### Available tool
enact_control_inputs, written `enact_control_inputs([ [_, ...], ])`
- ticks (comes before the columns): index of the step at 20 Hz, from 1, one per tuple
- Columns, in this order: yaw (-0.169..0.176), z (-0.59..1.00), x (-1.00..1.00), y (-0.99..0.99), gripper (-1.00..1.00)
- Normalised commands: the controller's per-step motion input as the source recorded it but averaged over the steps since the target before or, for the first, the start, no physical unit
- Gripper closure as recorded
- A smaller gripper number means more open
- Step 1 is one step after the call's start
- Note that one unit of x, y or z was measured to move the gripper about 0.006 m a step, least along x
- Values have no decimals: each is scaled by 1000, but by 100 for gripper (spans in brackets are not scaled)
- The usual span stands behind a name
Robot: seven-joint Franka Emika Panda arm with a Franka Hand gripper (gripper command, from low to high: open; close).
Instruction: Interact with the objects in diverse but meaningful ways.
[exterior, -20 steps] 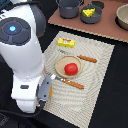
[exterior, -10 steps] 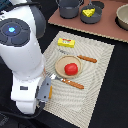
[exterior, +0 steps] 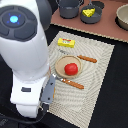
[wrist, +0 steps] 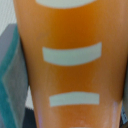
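The arm has risen; the bread loaf (wrist: 70,65) fills the wrist view, pincer partly seen.

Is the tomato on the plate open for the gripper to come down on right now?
Probably yes for access: the tomato sits uncovered on its plate, nothing over it. But the wrist view is filled by an orange object, so the gripper may already be occupied.

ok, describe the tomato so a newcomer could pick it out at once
Start at the pale woven placemat on the dark table. Near its middle sits a shallow tan plate, and the red tomato lies in it. It is the only round red item; the yellow packet and the orange-handled utensils beside the plate are flat or thin.
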Motion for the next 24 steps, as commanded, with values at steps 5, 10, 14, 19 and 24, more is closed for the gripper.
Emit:
enact_control_inputs([
  [5, 11, 210, -653, 736, 100],
  [10, 3, -155, -684, 589, 100],
  [14, 0, -404, -661, 420, 100],
  [19, 0, -443, -677, 460, 100],
  [24, 0, -370, -830, 488, 100],
])
